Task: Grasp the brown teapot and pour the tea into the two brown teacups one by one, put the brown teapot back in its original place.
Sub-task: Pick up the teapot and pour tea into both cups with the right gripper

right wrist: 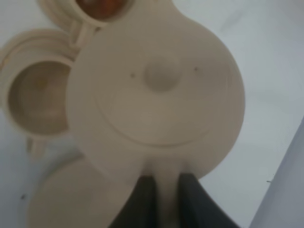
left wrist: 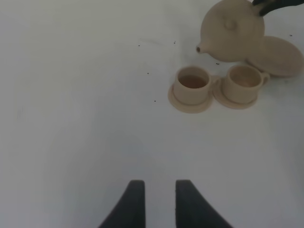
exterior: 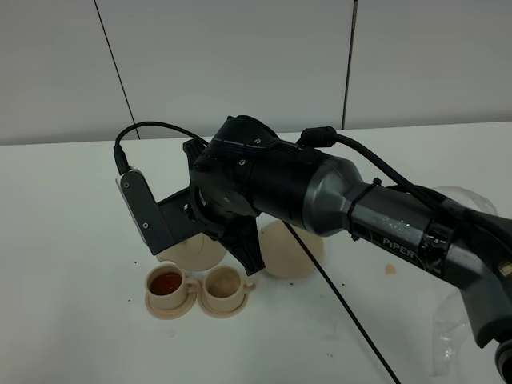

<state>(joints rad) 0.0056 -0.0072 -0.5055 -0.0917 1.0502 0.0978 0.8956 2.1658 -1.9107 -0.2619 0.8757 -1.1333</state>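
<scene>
While the right gripper (right wrist: 166, 185) is clamped on the handle of the teapot (right wrist: 161, 95), the pot is held tilted just behind the two cups, lid turned toward them. Its spout is nearest the cup with tea (exterior: 168, 282). Just beside that one stands the other cup (exterior: 224, 282), pale inside. The wide saucer (left wrist: 282, 59) lies flat behind the other cup, partly hidden by the teapot. Well apart from these, the left gripper (left wrist: 159, 186) hovers over the white tabletop (exterior: 64, 240), fingers slightly parted, holding nothing.
</scene>
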